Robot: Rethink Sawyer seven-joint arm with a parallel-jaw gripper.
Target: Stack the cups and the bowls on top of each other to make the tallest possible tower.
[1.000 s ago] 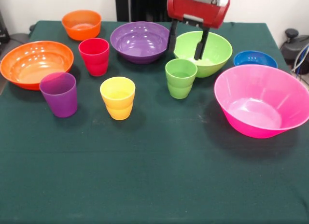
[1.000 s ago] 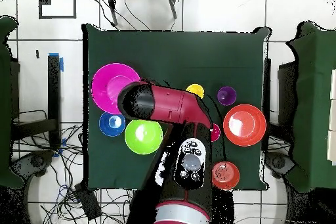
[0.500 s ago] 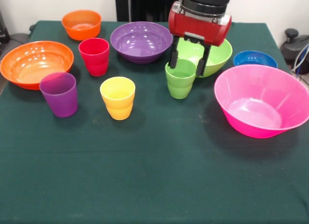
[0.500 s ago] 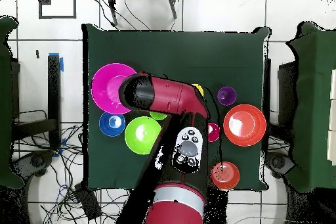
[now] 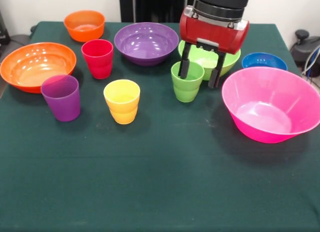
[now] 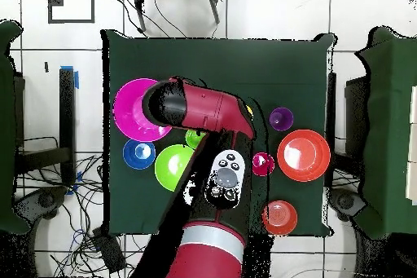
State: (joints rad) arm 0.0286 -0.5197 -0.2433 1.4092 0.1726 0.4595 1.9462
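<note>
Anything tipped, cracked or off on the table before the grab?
Nothing stands out. All four cups and six bowls sit upright and apart on the green cloth, nothing stacked yet. The gripper is open, one finger in front of the green cup and the other beside it toward the pink bowl.

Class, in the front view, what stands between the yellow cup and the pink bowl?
The green cup, with the open gripper partly in front of it.

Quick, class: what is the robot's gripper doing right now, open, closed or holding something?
Gripper: open, holding nothing; one finger is at the green cup's rim, the other hangs beside the cup.
</note>
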